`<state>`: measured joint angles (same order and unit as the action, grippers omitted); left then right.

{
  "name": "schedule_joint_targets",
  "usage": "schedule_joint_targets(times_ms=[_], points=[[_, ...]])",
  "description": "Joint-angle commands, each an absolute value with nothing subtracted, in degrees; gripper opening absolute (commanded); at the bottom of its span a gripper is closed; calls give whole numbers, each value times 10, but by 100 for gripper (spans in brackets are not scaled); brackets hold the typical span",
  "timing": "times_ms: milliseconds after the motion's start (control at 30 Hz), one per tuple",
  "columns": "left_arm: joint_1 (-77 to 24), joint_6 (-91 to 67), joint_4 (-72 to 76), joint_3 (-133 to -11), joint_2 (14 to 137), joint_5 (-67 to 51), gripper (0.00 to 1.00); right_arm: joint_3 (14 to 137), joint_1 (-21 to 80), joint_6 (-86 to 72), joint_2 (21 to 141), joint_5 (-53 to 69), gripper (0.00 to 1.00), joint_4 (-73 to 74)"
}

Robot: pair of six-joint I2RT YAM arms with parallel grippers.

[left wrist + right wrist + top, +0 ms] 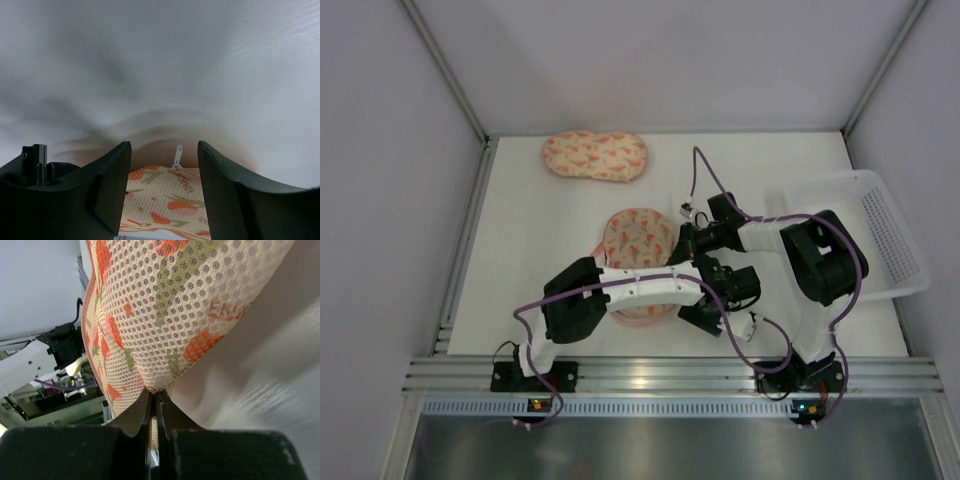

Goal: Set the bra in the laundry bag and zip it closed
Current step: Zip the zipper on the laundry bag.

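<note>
Laundry bag [635, 240] at centre of top view, flat on table [540, 250], lower part hidden under left arm. Peach mesh, orange print. Bra nowhere visible; probably inside the bag, cannot confirm.

Zip pull [177, 157] small, white, at the bag's far edge, low centre of left wrist view. Zip open or closed along its length: cannot tell.

Left gripper [164, 150] astride that pull, jaws apart, touching nothing visible. Judged as lined up to pinch the pull and drag it round.

Right gripper [154, 396] clamped hard on the bag's seam, lower centre of right wrist view, mesh bulging above the fingers. In top view, on the bag's right rim. Likely an anchor, to stop sliding and keep the edge taut for zipping.

Risk: tiny pull, easy to miss or slip off.

Further out: second matching pouch [595, 156] upper centre-left of top view, well apart. White basket [895, 230] at right edge, beside the right arm.
</note>
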<state>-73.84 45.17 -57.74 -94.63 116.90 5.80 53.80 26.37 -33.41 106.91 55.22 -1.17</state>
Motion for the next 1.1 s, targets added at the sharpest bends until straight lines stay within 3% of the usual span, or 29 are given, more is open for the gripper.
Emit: schedule_joint_targets(times_ms=[0,367,467,533,633,800,867,1067], points=[[-738,459,-635,-988,1204,125,62,564,274,-325,1072,552,0,-18],[-738,444,-670,-1008,1259,161,62,563,274,-321,1070,549,0,-14],[-738,442,-670,-1012,1266,163,54,563,274,-321,1069,548,0,-14],[-738,440,-671,-1013,1270,166,38,563,274,-320,1068,548,0,-12],[-739,439,-676,-1013,1272,164,25,563,274,-317,1067,546,0,-11],[-738,434,-692,-1011,1265,141,13,573,273,-309,1074,544,0,-3],[-740,430,-694,-1005,1262,127,1,581,274,-307,1080,542,0,-2],[-756,414,-695,-973,1241,90,0,598,271,-288,1088,531,0,30]])
